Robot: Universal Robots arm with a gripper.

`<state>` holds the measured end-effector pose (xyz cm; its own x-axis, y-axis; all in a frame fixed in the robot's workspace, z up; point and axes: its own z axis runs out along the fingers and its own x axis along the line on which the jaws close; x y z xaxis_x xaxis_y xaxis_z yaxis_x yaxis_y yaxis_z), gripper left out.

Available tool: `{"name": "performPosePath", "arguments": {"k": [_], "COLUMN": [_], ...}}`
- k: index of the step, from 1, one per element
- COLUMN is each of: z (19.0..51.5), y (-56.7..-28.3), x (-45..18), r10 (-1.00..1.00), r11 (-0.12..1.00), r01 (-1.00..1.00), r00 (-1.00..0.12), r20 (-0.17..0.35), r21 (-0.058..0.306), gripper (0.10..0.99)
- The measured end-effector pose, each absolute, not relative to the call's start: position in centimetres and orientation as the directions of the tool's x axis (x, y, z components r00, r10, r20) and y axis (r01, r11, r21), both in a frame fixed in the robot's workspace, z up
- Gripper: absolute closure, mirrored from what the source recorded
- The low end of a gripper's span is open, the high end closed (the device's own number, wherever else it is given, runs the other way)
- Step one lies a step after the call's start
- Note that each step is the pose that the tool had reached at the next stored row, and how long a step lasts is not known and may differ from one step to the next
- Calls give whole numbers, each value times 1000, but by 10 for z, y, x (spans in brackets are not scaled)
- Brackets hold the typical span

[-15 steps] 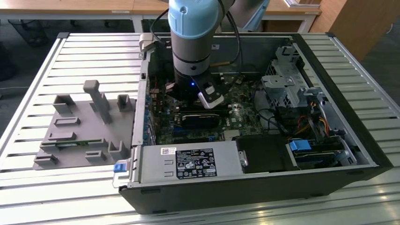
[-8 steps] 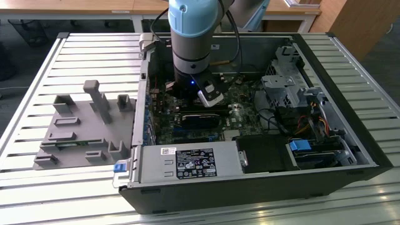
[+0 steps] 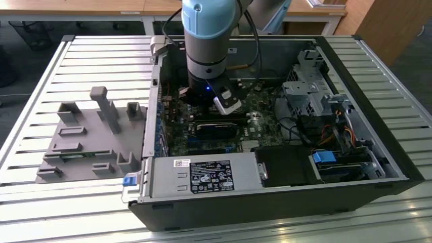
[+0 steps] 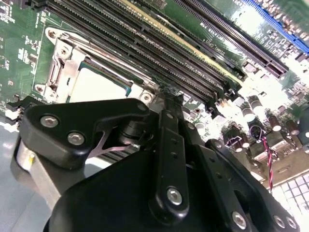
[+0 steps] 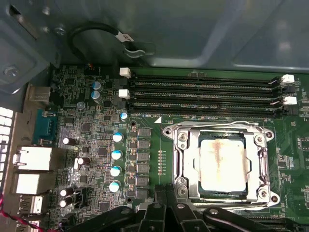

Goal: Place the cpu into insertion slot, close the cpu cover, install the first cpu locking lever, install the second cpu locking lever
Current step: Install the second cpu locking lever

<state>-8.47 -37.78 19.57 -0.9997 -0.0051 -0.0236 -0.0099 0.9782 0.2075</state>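
With the cpu [image 5: 223, 162] seated and the cpu cover [image 5: 219, 130] down, my gripper [image 5: 166, 205], fingers pressed together, should press each lever squarely.

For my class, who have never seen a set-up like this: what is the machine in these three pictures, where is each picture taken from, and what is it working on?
The machine is a robot arm reaching down into an open computer case that lies on a slatted metal table. The exterior view looks on from off the arm. Both wrist views come from cameras riding on the arm. In the first wrist view you see the green circuit board, with the cpu, a pale square chip, sitting in its insertion slot, and the silvery cpu cover framing it. The black parts in the second wrist view belong to the tool, close above the board. A grey plastic holder lies on the table beside the case.
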Motion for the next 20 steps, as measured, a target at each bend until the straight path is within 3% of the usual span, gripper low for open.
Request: {"name": "performPosePath", "arguments": {"k": [20], "z": [225], "y": [-378], "x": [-85], "r10": [-5], "r11": [978], "r01": [-10], "r00": [-1000], "r20": [-21], "r21": [208], "gripper": [980]}}
